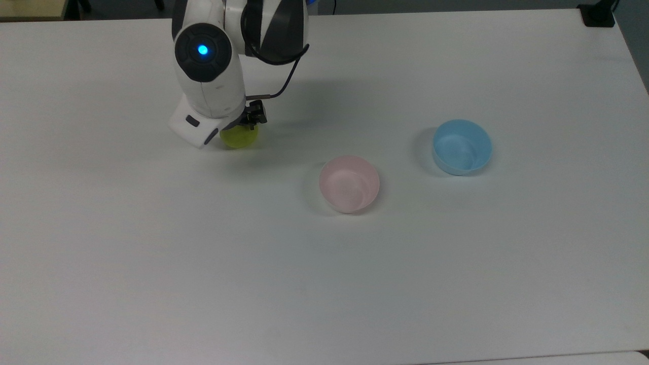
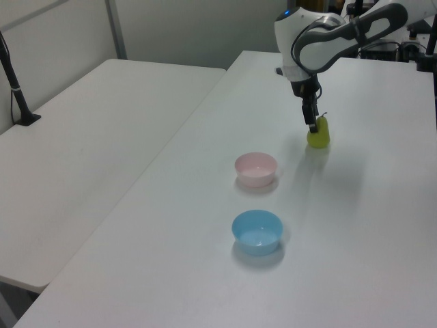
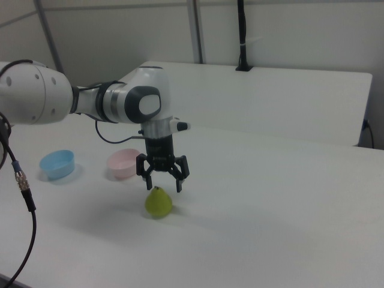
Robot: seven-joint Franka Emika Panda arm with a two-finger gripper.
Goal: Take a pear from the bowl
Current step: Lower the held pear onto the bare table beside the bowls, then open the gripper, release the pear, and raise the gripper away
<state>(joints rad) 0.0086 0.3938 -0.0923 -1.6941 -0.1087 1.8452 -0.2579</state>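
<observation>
The scene is lit evenly and brightly from overhead, and the white table (image 1: 152, 263) is rendered in a cool, slightly bluish cast in the top view. Soft, diffuse shadows are cast: a broad one under the arm (image 1: 208, 76), fainter ones beside the pink bowl (image 1: 349, 183) and blue bowl (image 1: 462, 147). Mild glare is seen on the arm's shell. Slight softness and grain are noticed in the side views.
</observation>
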